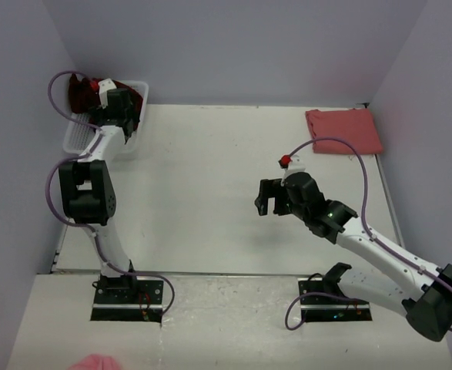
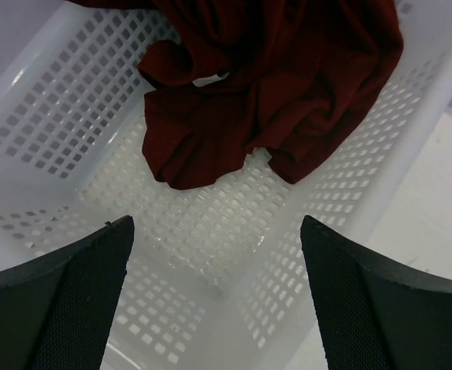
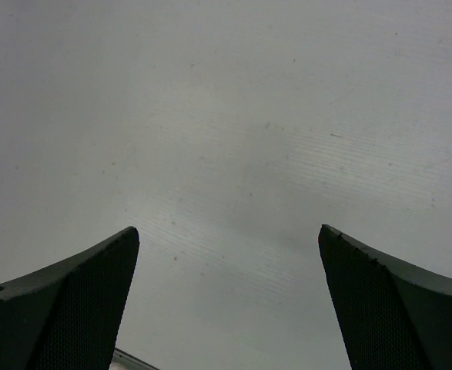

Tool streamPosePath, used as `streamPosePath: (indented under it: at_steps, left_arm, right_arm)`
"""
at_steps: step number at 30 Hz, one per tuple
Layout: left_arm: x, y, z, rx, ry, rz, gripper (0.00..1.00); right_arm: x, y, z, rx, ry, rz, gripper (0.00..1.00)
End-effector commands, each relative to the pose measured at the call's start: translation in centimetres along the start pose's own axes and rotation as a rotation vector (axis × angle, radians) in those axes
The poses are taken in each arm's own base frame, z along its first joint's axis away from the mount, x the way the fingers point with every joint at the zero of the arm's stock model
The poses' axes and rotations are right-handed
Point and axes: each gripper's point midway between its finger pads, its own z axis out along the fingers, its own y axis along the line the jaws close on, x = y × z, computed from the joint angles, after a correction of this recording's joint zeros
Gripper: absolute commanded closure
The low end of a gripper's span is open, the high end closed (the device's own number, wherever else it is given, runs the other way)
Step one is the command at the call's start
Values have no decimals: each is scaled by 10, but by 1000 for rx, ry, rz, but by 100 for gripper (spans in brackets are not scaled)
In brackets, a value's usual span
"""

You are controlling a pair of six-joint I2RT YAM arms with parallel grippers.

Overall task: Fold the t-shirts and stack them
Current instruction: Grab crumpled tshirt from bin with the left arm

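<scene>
A dark maroon t-shirt [image 2: 279, 85] lies crumpled in the far part of the white mesh basket [image 2: 71, 100], and part of it shows at the back left in the top view [image 1: 78, 92]. My left gripper [image 2: 214, 231] hangs open over the basket's near end, short of the cloth, with nothing between its fingers. The salmon pink t-shirt [image 1: 343, 129] lies folded flat at the table's far right corner. My right gripper [image 1: 267, 198] stands open above bare table right of centre, well away from both shirts; its wrist view shows only table [image 3: 226, 139].
The basket [image 1: 79, 139] stands at the table's far left corner against the purple wall. Purple cables loop from both arms. A pink scrap of cloth [image 1: 95, 362] shows at the bottom edge, below the table's near edge.
</scene>
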Motion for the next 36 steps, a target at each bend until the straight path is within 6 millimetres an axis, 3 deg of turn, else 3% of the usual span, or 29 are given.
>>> streamPosePath:
  at_steps: [1, 3, 4, 11, 13, 14, 20, 22, 26, 31, 33, 36]
  left_arm:
    - [-24, -6, 29, 24, -90, 42, 12]
    - [-21, -7, 48, 35, -99, 72, 12]
    - [-32, -8, 53, 40, -145, 65, 12]
    - [-35, 16, 105, -2, -157, 91, 11]
    - [-37, 8, 115, 40, -132, 114, 11]
    - [-24, 4, 125, 60, -104, 141, 11]
    - [-3, -42, 137, 310, -58, 141, 9]
    - [12, -43, 139, 324, -3, 145, 9]
    - [20, -55, 139, 390, 16, 125, 10]
    - [33, -56, 146, 381, 62, 114, 11]
    - [41, -55, 149, 375, 78, 114, 14]
    - [48, -52, 152, 364, 89, 118, 31]
  right_arm:
    - [-6, 6, -19, -32, -26, 5, 1]
    - [-4, 5, -24, -40, -27, 5, 1]
    - [-3, 4, -29, -40, -30, 1, 1]
    - [-6, 2, -45, -54, -54, 7, 1]
    - [-8, 6, -49, -79, -58, 15, 1]
    - [-9, 6, -51, -82, -66, 25, 1]
    - [-10, 9, -48, -85, -65, 32, 1]
    - [-10, 10, -48, -85, -58, 39, 1]
    - [-9, 8, -49, -81, -66, 52, 1]
    - [-10, 7, -53, -80, -70, 61, 1]
    - [-9, 6, -55, -77, -74, 63, 1]
    - [-8, 3, -57, -74, -80, 62, 1]
